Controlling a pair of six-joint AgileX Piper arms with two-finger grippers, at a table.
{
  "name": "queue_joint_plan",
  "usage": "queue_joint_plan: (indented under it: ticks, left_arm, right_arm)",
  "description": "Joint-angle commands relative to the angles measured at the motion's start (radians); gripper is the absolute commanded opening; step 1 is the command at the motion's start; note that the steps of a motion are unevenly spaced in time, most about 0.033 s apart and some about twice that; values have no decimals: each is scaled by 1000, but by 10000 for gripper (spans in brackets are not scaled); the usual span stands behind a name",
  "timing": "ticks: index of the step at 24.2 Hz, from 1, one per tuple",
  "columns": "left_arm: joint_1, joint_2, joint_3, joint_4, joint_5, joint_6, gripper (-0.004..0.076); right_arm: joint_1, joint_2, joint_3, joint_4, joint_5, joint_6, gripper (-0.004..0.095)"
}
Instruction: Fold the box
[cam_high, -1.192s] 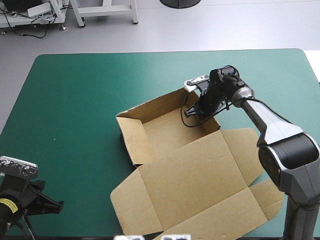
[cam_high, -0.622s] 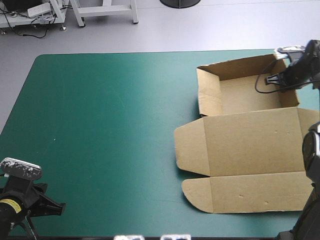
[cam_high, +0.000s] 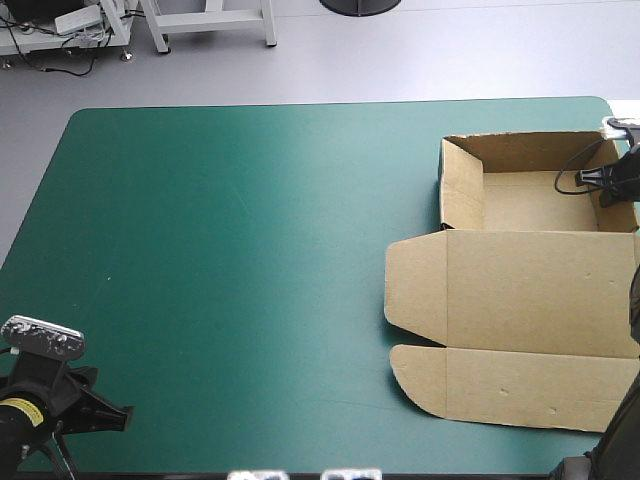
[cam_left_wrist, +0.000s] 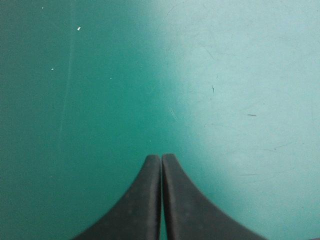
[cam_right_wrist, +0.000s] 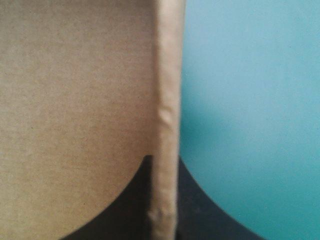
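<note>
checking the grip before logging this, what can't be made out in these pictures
- High view: the right gripper is cut by the picture's edge, its hold on the box wall unseen.
- High view: the lid's right end runs off the edge.
- Right wrist view: the wall hides where the fingers meet.
- Left wrist view: only the left gripper and teal-green cover; no box.

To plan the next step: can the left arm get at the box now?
Possibly yes: nothing blocks it. The left gripper is at the near left corner, the box at the right edge, with only bare cover between, but it is a long stretch.
</note>
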Motion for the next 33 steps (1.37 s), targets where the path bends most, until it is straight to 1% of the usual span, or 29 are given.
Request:
queue_joint_plan:
  ticks: [1, 3, 6, 10, 12, 13, 19, 22, 23, 25, 26, 28, 29, 30, 31, 32, 33]
  left_arm:
    - [-3, 8, -23, -1, -39, -7, -6]
    - [-3, 8, -23, -1, -39, -7, -6]
    - [-3, 8, -23, -1, -40, -7, -6]
    - [-3, 8, -23, -1, -40, -7, -6]
    - [-3, 8, -23, -7, -40, -7, -6]
    - [-3, 8, -23, -9, -40, -7, -6]
    - [-3, 8, -23, -21, -40, -7, -6]
    - [-3, 8, -23, -23, -47, -7, -6]
    - [-3, 8, -23, -23, -50, -7, -6]
    - [-3, 8, -23, -23, -79, -7, -6]
    - [-3, 8, -23, -23, -101, -7, -6]
    - [-3, 8, -23, -23, -112, -7, -6]
    - [-3, 8, -23, -23, -112, -7, -6]
    - [-3, 8, -23, -23, -112, -7, -6]
    - [-3, 8, -23, -23, -112, -7, -6]
    - [-3, 8, -23, -23, -114, -7, -6]
    - [-3, 8, -23, -23, -114, -7, -6]
  right_arm:
    - [-3, -54, -31, 28, 17, -40, 3]
    - [-3, -52, -31, 40, 17, -48, 52]
    - [-3, -50, -31, 63, 17, -72, 200]
    - [-3, -46, -31, 63, 17, -70, 542]
    - [-3, -46, -31, 44, 17, -49, 664]
    - [-3, -46, -31, 37, 17, -49, 700]
    - [-3, -59, -37, 32, 17, -21, 713]
    - [-2, -119, -46, 61, 17, -7, 708]
    - [-2, -148, -46, 85, 17, -9, 703]
    - [-2, -223, -65, 176, 17, -9, 692]
    - [-2, -278, -76, 249, 17, -13, 692]
    - [23, -377, -80, 342, 17, -55, 692]
    - [48, -420, -80, 346, 17, -75, 691]
    - [92, -477, -80, 329, 17, -103, 679]
    - [134, -517, -80, 305, 17, -105, 637]
    - [207, -569, -75, 261, 17, -102, 543]
    - [252, -599, -71, 242, 17, -102, 465]
